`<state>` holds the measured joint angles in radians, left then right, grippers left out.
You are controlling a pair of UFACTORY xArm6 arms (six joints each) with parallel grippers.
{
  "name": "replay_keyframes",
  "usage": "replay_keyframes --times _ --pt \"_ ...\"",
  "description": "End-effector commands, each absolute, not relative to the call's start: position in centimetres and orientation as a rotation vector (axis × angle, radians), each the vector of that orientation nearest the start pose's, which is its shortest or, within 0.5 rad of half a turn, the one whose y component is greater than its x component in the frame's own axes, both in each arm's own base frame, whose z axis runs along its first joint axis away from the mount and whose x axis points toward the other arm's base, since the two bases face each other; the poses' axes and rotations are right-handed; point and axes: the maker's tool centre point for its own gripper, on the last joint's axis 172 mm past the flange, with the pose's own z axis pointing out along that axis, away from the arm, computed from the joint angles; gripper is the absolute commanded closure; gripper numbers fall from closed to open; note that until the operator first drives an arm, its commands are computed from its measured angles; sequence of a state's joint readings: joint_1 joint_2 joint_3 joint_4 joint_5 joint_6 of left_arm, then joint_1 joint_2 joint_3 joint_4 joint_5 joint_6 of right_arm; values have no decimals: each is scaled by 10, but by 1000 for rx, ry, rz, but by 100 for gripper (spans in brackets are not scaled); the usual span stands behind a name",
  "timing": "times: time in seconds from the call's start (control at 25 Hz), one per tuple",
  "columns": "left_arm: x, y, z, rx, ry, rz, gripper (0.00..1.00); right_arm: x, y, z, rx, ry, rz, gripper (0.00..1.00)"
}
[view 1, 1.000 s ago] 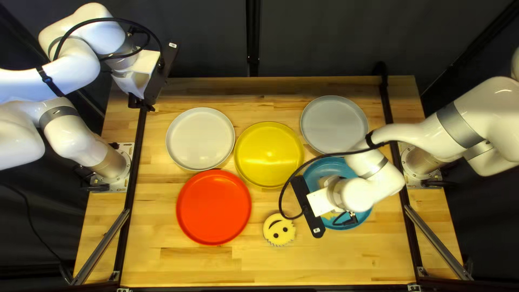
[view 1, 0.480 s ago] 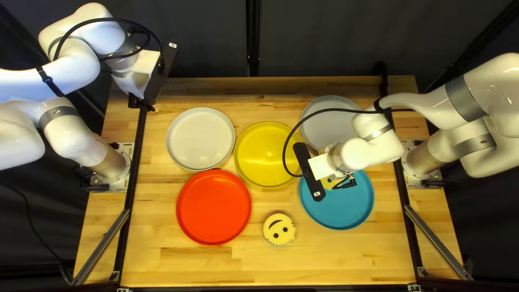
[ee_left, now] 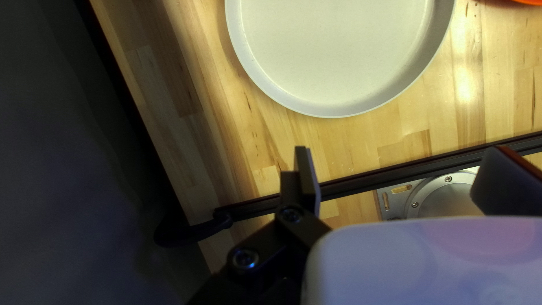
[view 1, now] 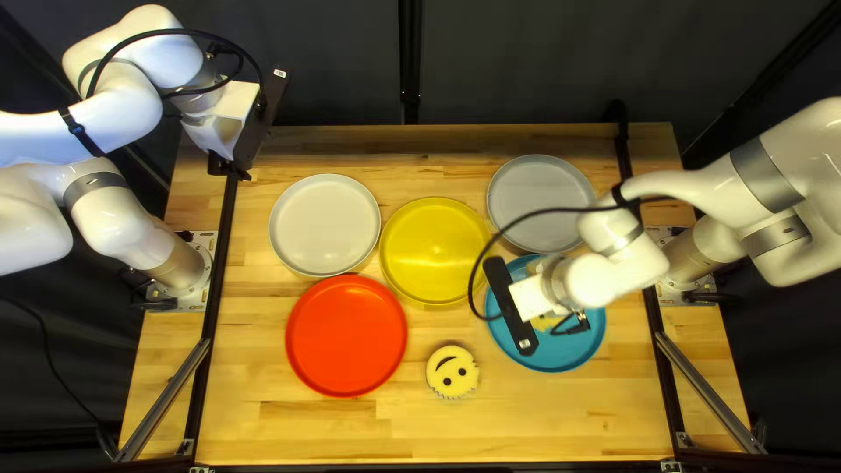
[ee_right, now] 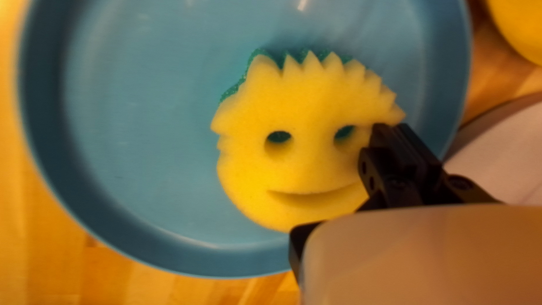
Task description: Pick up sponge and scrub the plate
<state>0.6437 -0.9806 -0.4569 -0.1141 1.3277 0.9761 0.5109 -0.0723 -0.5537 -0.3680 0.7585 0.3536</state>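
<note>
Over the blue plate [view 1: 561, 350] in the top left view is my right gripper [view 1: 511, 305], its fingertips hidden and a bit of yellow sponge [view 1: 547, 322] showing beneath its mount. In the right wrist view that gripper [ee_right: 393, 134] pinches one edge of the smiley sponge [ee_right: 316, 164], whose yellow face and green backing show against the blue plate [ee_right: 135, 141]; whether they touch is unclear. My left gripper [view 1: 248, 131] hangs over the far left table corner; in the left wrist view this gripper [ee_left: 401, 151] has its fingers wide apart, holding nothing.
A second smiley sponge [view 1: 452, 371] lies on the table [view 1: 526, 425] beside the red plate [view 1: 346, 335]. Farther back are a cream plate [view 1: 325, 225], a yellow plate [view 1: 435, 250] and a grey plate [view 1: 541, 201] partly behind my right arm.
My right gripper went toward the table's far edge with its sponge, then came partway back toward the near edge. The left arm, the plates and the second sponge have stayed put.
</note>
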Motion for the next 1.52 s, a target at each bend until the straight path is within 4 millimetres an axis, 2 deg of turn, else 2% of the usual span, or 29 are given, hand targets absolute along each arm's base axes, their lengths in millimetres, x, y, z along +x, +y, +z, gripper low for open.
replay_keyframes --times 0.04,0.12,0.36,0.56,0.64,0.8,0.92,1.08,1.28,1.4,1.52 --pt "215 127 244 -3092 485 -246 0 318 135 51 -3330 -769 38 100" --pt "215 127 244 -3092 485 -246 0 317 122 55 -3330 -774 32 100" --pt "215 127 244 -3092 485 -246 0 321 60 62 -3326 -782 -17 100" --pt "215 127 244 -3092 485 -246 0 327 27 63 -3315 -815 -80 100" --pt "215 127 244 -3092 485 -246 0 328 23 64 -3312 -830 -96 100" --pt "215 127 244 -3092 485 -246 0 323 30 61 -3295 -867 -114 100" --pt "215 127 244 -3092 485 -246 0 315 47 58 -3284 -884 -119 100" --pt "215 127 244 -3092 485 -246 0 301 80 53 -3267 -885 -110 100" --pt "215 127 244 -3092 485 -246 0 290 105 49 -3240 -907 -89 100" --pt "215 127 244 -3092 485 -246 0 289 111 49 -3217 -946 -64 100" --pt "215 127 244 -3092 485 -246 0 289 104 51 -3203 -970 -47 100"
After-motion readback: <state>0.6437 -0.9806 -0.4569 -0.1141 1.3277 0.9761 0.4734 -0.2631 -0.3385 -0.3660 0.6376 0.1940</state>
